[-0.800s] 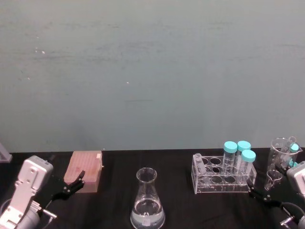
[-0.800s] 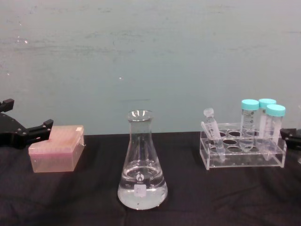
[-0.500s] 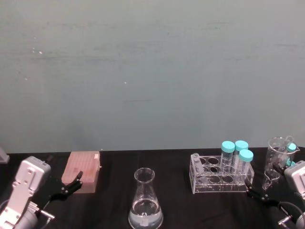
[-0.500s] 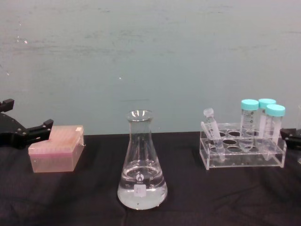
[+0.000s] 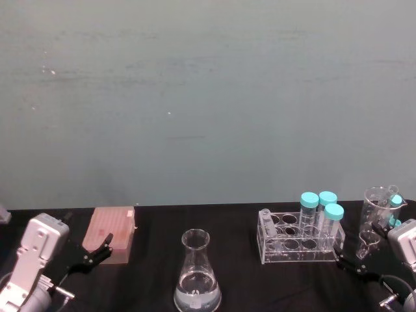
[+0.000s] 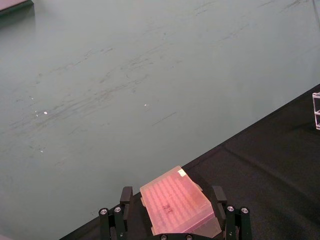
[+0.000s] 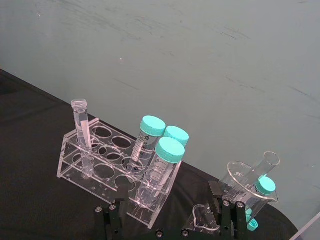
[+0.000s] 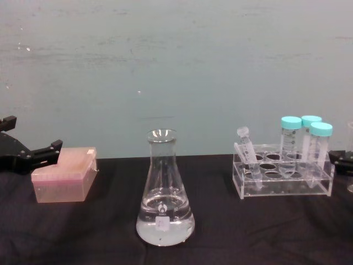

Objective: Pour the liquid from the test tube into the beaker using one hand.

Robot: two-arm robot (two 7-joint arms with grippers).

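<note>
1. Background: plain teal wall behind a table (image 8: pixel 83 237) covered in black cloth.
2. Beaker (image 8: pixel 165 193): clear glass, conical, narrow-necked. It stands upright at the front centre of the table, apart from everything else.
3. Liquid (image 8: pixel 165 231): clear, pooled in the beaker's base. Whether the test tube holds any, I cannot tell.
4. Acrylic rack (image 8: pixel 281 182): at 2 o'clock from the beaker.
5. Test tube (image 8: pixel 248 153): slim, uncapped, seated in the rack's 9 o'clock end, its top leaning toward 11 o'clock.
6. Teal-capped tubes (image 8: pixel 302 142): three, upright in the rack's 3 o'clock end.
7. Pink box (image 8: pixel 62 176): at 10 o'clock from the beaker.
8. Spouted glass cup (image 5: pixel 380 207): at 3 o'clock from the rack.
9. Left gripper (image 5: pixel 97 250): at 9 o'clock from the beaker, just beside the pink box, fingers spread wide, holding nothing.
10. Right gripper (image 5: pixel 351 263): at 3 o'clock from the beaker, near the rack, fingers spread wide, holding nothing.
</note>
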